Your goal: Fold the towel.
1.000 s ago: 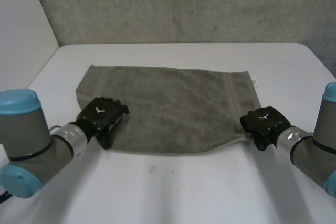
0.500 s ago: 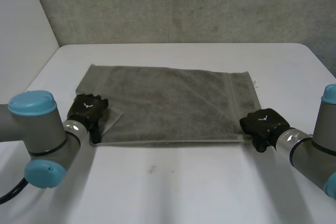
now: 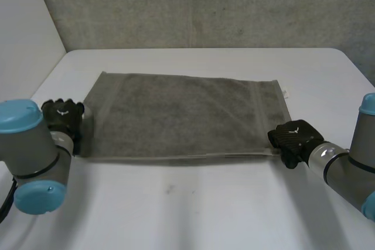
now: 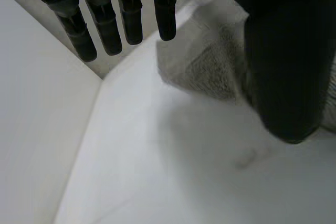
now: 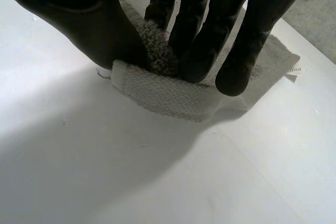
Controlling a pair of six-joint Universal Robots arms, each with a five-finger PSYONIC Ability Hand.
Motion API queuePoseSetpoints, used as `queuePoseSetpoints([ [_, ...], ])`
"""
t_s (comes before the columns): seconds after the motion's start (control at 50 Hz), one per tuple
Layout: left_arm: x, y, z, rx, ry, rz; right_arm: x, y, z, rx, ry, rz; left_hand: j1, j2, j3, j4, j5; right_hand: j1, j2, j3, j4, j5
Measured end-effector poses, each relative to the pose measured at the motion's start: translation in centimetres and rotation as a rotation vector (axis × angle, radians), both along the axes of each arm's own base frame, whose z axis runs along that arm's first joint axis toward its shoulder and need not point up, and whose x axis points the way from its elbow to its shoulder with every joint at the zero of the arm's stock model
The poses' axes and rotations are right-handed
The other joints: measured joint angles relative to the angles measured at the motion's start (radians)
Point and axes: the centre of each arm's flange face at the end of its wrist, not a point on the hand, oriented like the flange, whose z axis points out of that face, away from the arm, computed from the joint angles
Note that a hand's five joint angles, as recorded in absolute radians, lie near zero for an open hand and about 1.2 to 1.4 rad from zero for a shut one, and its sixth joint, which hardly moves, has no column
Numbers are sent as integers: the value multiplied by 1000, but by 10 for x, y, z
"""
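Head view shows me the towel (image 3: 181, 115) flat on the table (image 3: 193, 209). My right hand (image 3: 293, 137) pinches its near right corner between thumb and fingers; my left hand (image 3: 63, 114) sits at the near left corner, fingers straight, thumb apart, gripping nothing. If I lift now, only one corner would rise and I judge the fold would skew.
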Motion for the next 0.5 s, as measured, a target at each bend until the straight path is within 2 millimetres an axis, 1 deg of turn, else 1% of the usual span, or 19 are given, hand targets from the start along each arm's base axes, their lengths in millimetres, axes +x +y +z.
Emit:
queuePoseSetpoints([
  [0.08,3,-2,9,-51,11,8,0,0,0,-1,-1,0,0,0,0,0,0,0,0,0,0,1],
  [0.12,8,-5,12,-76,16,19,0,0,0,-1,-1,0,0,0,-1,0,0,0,0,0,0,1],
  [0.2,17,-9,15,-90,19,33,0,0,0,-1,-1,1,0,0,-1,0,-1,0,0,0,0,1],
  [0.28,20,-7,13,-78,24,5,0,0,0,-1,0,1,0,0,-1,0,-1,0,0,0,0,1],
  [0.44,7,11,6,-19,58,-214,0,0,0,-1,0,2,0,2,1,1,5,0,0,0,0,1],
  [0.5,6,17,5,7,72,-273,0,0,0,0,0,2,4,8,9,4,11,0,0,0,0,1],
])
